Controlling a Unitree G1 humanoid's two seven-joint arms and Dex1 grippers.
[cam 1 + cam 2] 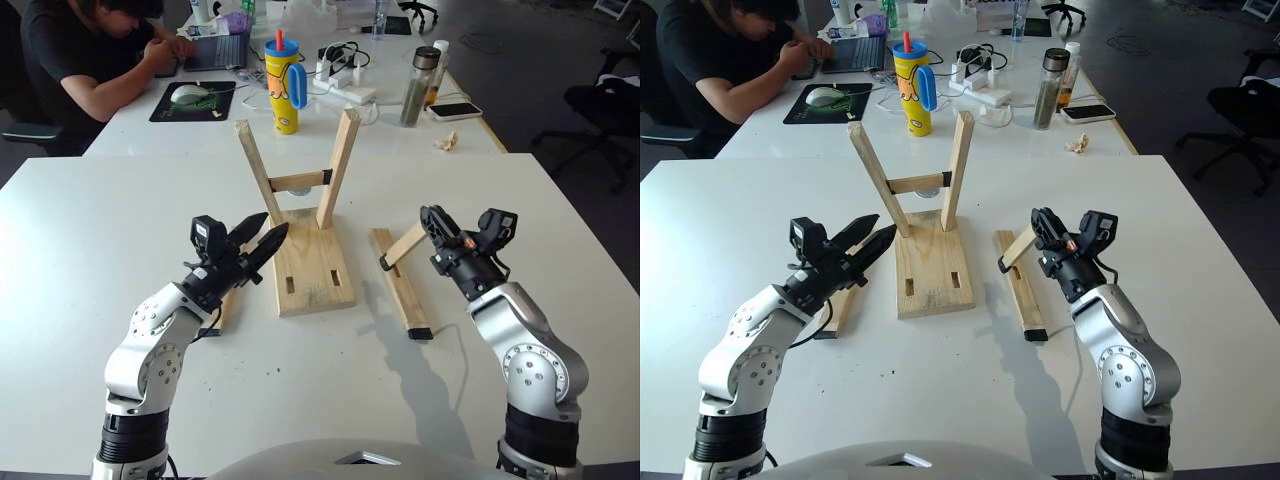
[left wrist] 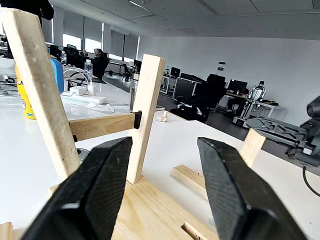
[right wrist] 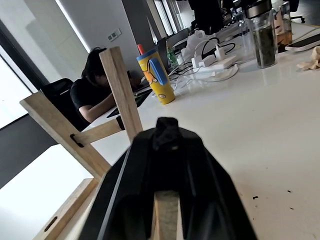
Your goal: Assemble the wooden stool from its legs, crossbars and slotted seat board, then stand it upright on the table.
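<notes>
The slotted seat board lies flat in the middle of the white table. Two legs rise from its far end, joined by a crossbar. My left gripper hovers open just left of the board, its fingers pointing at the standing legs. Another wooden piece lies under my left arm. To the right of the board a loose leg lies flat. My right gripper is shut on a shorter wooden bar that slants up from that leg's far end.
A second table abuts the far edge, with a yellow cup, a bottle, a phone, cables and a crumpled scrap. A person sits at its far left. Bare tabletop spreads to both sides and in front.
</notes>
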